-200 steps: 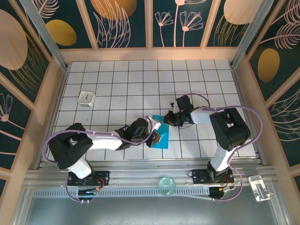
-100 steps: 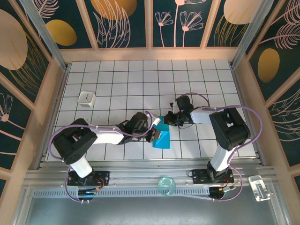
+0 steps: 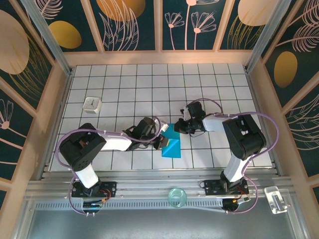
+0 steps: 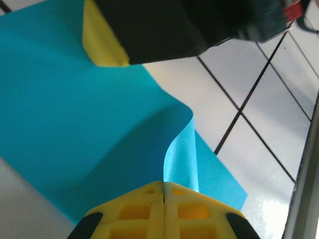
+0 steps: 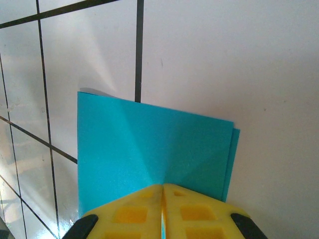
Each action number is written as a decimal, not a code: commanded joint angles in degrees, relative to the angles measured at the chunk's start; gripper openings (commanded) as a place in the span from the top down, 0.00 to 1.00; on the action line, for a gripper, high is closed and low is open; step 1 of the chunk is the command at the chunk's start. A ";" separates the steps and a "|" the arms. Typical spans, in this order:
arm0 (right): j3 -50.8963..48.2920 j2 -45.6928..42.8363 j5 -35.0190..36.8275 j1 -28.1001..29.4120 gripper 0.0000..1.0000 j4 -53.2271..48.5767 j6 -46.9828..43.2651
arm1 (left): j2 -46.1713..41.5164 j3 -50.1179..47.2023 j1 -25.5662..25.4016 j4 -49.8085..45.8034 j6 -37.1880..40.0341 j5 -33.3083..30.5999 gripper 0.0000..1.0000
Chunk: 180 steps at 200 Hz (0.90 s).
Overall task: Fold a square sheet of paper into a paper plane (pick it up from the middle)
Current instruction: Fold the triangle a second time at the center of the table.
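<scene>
The square sheet of paper (image 3: 173,147) is sitting around the middle of the white tiled worktop (image 3: 124,84), a bit toward the near side, and it's already partly folded. From the right wrist you can see doubled layers with one edge peeking out on the right, plus a couple of diagonal creases. The left gripper (image 4: 163,191) has its yellow tips pressed together on a curled-up flap of the sheet that rises off the tiles. The right gripper (image 5: 162,194) is pinched closed on the sheet's opposite edge, with the rest of that side lying flat on the tile. In the left wrist view one of the right gripper's yellow fingers (image 4: 102,42) shows at the top, down on the paper. So the sheet is basically sandwiched between the two, the left arm stretched low across the tiles and the right arm arching in from its base. The worktop has black grid lines, a wooden frame around it, and dark teal wall panels (image 3: 129,25) with gold leaf patterns. A small white cube (image 3: 92,104) sits well apart at the far left. On the metal rail (image 3: 149,186) at the near edge there's a little clear round cup (image 3: 176,197); can't tell what's in it. A clear plastic piece (image 3: 275,199) sits off at the right end.
</scene>
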 commanded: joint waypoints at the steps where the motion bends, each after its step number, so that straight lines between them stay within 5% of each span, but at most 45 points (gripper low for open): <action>1: -0.21 2.25 3.79 0.36 0.90 -4.08 -1.24 | 0.76 0.07 1.08 0.01 0.25 1.01 1.00; 122: 0.64 2.81 4.15 0.84 0.91 -4.50 -1.34 | 1.06 -3.16 1.68 5.31 -3.74 3.04 0.99; 180: 0.56 2.91 4.15 1.09 0.91 -4.40 -1.22 | 1.41 -1.79 1.64 2.48 -2.37 -0.94 0.99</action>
